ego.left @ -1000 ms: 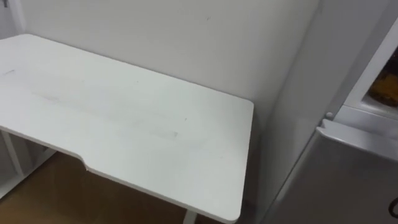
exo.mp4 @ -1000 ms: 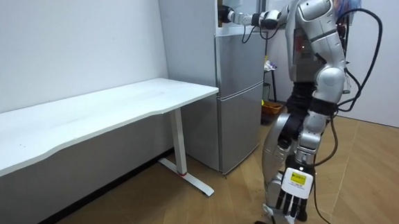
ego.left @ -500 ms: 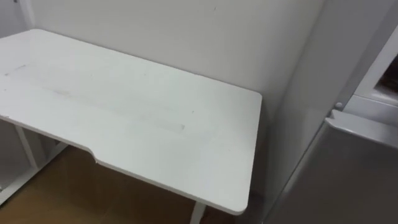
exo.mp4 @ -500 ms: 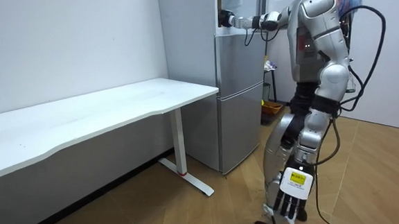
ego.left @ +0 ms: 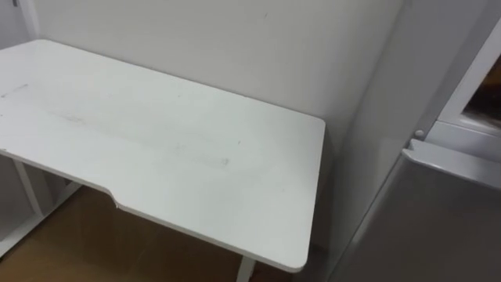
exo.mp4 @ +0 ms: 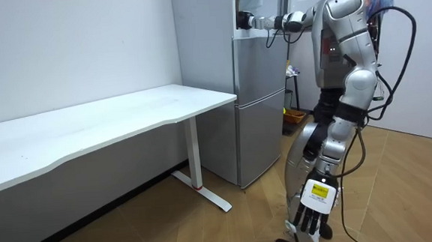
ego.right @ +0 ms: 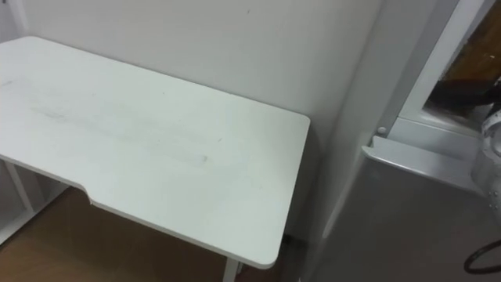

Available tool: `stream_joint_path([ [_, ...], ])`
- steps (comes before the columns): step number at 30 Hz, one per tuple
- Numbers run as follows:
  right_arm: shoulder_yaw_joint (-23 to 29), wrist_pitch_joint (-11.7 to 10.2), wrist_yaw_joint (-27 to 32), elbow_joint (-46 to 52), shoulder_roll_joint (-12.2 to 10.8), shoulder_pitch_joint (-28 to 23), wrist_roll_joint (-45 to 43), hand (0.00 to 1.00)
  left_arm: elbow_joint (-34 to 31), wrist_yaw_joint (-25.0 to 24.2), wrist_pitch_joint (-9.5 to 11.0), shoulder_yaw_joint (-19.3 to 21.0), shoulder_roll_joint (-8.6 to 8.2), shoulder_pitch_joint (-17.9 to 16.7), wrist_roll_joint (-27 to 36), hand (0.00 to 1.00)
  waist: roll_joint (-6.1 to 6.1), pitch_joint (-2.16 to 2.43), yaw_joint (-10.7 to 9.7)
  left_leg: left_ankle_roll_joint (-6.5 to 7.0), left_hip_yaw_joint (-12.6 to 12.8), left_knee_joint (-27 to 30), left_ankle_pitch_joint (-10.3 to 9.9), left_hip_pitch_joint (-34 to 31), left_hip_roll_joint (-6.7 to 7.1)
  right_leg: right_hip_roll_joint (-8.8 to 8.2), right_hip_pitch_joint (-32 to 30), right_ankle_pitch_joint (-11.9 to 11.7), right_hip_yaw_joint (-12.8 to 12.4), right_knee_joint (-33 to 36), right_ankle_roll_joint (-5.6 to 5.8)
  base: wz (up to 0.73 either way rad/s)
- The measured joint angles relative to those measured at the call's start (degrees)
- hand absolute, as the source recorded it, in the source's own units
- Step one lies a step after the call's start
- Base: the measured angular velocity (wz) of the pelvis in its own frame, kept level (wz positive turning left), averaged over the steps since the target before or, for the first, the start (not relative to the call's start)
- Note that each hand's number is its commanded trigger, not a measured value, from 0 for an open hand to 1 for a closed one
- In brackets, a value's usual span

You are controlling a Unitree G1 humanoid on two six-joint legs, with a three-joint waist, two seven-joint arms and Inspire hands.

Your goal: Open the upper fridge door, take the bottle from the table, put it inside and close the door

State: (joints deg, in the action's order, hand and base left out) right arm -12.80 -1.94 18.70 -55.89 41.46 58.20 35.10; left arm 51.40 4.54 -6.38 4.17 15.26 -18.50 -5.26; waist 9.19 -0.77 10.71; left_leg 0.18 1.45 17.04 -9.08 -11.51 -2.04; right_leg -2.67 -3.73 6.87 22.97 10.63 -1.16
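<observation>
While the right robot hand (exo.mp4: 243, 19), grip unclear, reaches one fridge (exo.mp4: 260, 103), the left robot hand (exo.mp4: 312, 219) hangs slack-fingered.

This looks like a plain room set up as a test space with household furniture: a long white table (exo.mp4: 110, 116) on slim legs along the bare pale wall (exo.mp4: 69, 47) at the room view's left, a grey three-door fridge (exo.mp4: 257, 111) at centre, and wood-pattern floor (exo.mp4: 230, 229) across the bottom.
</observation>
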Motion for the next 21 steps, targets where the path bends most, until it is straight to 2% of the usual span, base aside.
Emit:
stream_joint_path([
  [6, 0.02, 0.77, -3.03, 0.71, 0.83, 0.0, 2.24, 0.0, -0.71, -0.04, -0.36, 0.07, -0.16, -1.12, -0.08, 0.0, -0.49, 0.39, -0.84, 0.19, -0.05, -0.6, 0.26, 0.27, 0.65, -0.25, 0.02, 0.01, -0.01, -0.02, 0.01, 0.0],
  [13, 0.44, 2.04, -6.13, 0.82, 0.83, -0.44, 2.71, 0.0, -0.71, -0.39, -0.34, 0.28, -0.17, -1.86, -0.7, 0.0, -0.96, 0.47, -1.4, 0.11, 0.12, -2.66, 0.64, 3.07, 0.67, -0.28, 2.24, 0.06, -0.37, -0.95, 0.1, 0.0],
  [21, 0.53, 2.19, -8.17, 0.86, 0.83, -0.85, 2.65, 0.0, -0.28, -1.86, -0.34, 0.94, -0.58, -2.41, -0.7, 0.0, -1.09, 0.55, -2.22, -0.14, 0.98, -3.98, 0.95, 5.02, 0.68, -0.1, 3.19, 0.09, -0.98, -0.99, 0.11, -0.05],
])
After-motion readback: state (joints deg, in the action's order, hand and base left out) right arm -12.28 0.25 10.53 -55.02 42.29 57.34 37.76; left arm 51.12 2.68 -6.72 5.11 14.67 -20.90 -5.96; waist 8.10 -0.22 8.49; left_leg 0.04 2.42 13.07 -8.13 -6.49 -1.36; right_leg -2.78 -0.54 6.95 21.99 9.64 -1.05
